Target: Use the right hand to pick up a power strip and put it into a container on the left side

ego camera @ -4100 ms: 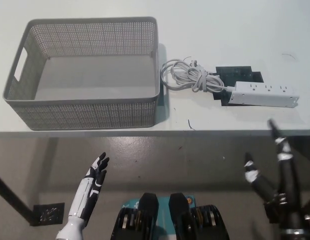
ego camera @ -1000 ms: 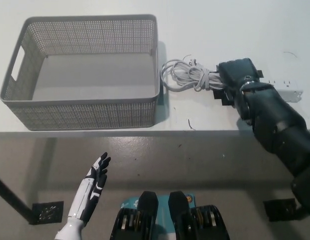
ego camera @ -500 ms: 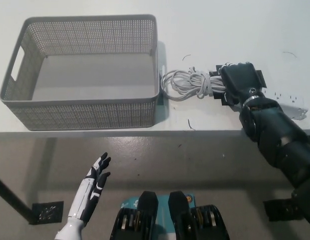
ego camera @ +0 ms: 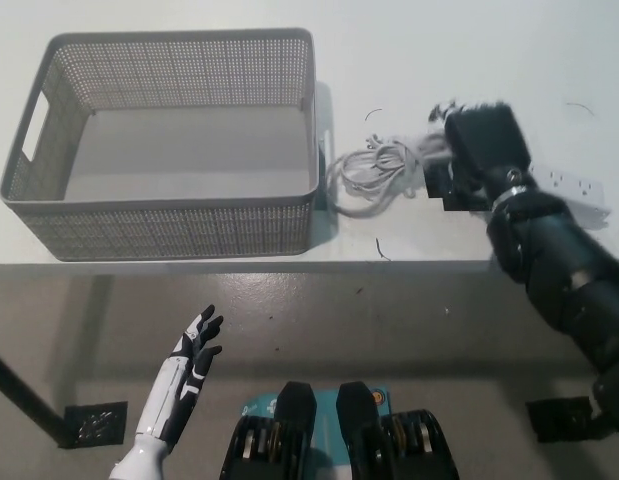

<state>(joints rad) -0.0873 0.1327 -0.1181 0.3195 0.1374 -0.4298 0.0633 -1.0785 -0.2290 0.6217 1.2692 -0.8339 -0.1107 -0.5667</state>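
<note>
Left hand idle, low in front of the bench, below its front edge, fingers spread, holding nothing. Right arm comes up from bottom right and crosses the bench edge. Right hand sits over the near end of the power strip and the black mat under it; hand is motion-blurred, its fingers closed on the strip. Only the strip's far right end shows, white with outlets, being lifted off the bench, right of the hand. White cord in a loose bundle between hand and basket, one end blurred at the hand, the other loop just beside the basket's right wall. Grey mesh basket on the left part of the bench, upright, nothing visible inside, handle cutout on its left wall.
</note>
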